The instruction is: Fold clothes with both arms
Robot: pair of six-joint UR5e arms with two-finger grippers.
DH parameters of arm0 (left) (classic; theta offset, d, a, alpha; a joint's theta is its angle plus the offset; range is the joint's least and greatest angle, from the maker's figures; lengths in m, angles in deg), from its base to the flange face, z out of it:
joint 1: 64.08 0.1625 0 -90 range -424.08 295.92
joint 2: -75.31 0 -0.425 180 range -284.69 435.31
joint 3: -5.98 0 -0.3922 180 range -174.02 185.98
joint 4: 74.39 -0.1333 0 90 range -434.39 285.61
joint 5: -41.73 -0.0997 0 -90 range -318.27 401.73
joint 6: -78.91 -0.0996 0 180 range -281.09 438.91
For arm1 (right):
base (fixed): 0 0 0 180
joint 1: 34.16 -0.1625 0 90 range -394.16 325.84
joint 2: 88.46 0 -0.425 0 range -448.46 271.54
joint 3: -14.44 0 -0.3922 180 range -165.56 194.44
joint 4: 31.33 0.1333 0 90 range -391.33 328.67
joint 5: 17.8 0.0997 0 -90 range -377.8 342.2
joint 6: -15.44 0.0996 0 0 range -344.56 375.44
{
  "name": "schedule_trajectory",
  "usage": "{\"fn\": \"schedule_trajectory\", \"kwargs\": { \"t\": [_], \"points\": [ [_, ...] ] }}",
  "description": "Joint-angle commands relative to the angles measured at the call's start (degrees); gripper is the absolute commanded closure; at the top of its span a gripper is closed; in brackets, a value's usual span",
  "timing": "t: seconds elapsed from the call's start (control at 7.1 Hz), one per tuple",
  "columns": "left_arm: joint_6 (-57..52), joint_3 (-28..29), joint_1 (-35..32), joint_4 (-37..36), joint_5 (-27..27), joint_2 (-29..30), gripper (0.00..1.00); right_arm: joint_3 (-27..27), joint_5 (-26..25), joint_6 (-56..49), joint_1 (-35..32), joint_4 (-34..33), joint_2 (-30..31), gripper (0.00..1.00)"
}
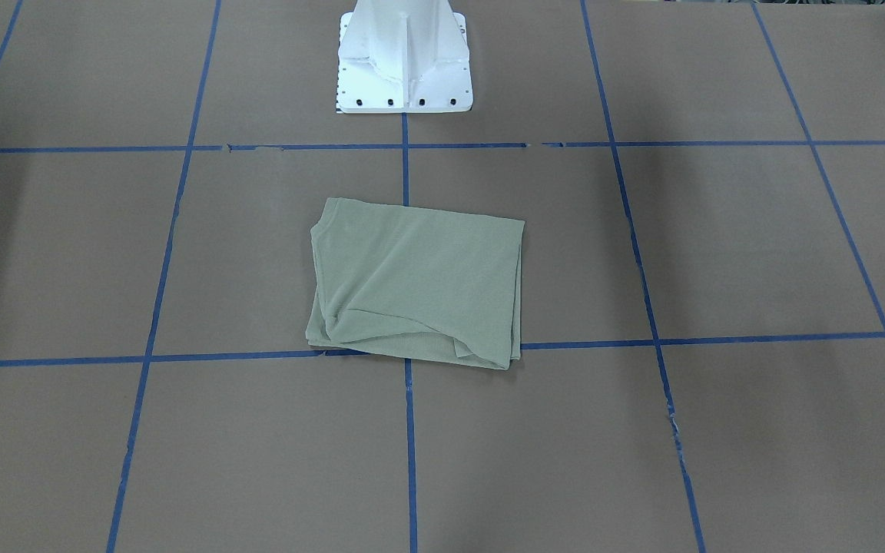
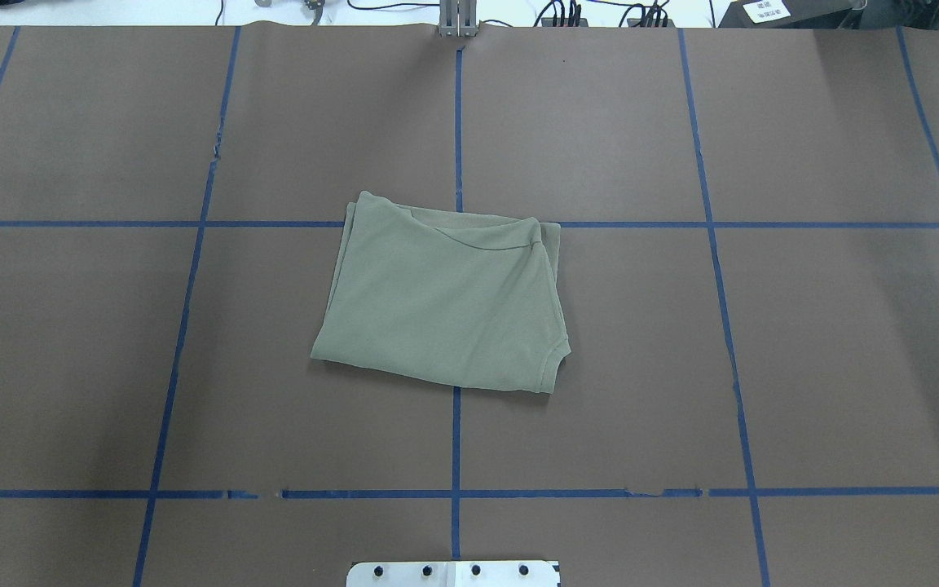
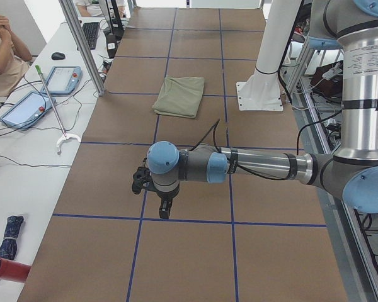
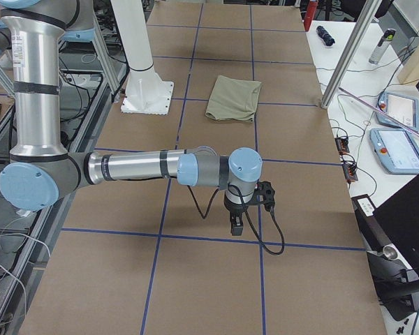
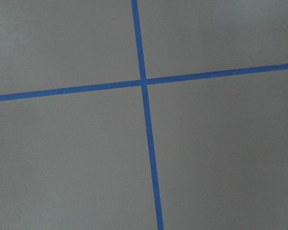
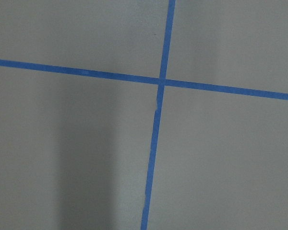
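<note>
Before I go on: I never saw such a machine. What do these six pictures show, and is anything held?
A robot: two silver-and-grey jointed arms, with a white metal pedestal. Two pictures look down on the brown table with blue tape lines, from behind the robot and from across it. Two look along it from the ends: near is the left arm in one, the right arm in the other. Two wrist cameras show only table and tape. One sage-green knit shirt lies folded mid-table. The black left gripper and right gripper hang over bare table, away from it; nothing shows in them; open or shut, I cannot tell.
</note>
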Motion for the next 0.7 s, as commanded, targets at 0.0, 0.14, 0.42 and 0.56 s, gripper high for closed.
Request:
{"fn": "schedule_trajectory", "kwargs": {
  "t": [0.0, 0.14, 0.42, 0.56],
  "points": [
    [0.0, 0.1, 0.1, 1.3, -0.8, 0.0, 0.0, 0.0, 0.0, 0.1, 0.0, 0.1, 0.1, 0.0],
    [0.0, -0.4, 0.1, 1.6, -1.0, -0.3, 0.0, 0.0, -0.1, 0.2, -0.1, 0.1, 0.1, 0.0],
    [0.1, -0.5, 0.1, 1.7, -1.0, -0.4, 0.0, -0.1, 0.0, 0.2, 0.0, 0.1, 0.0, 0.0],
    [0.2, -0.5, 0.1, 1.6, -1.0, -0.4, 0.0, -0.1, -0.1, 0.2, 0.0, 0.1, 0.0, 0.0]
  ]
}}
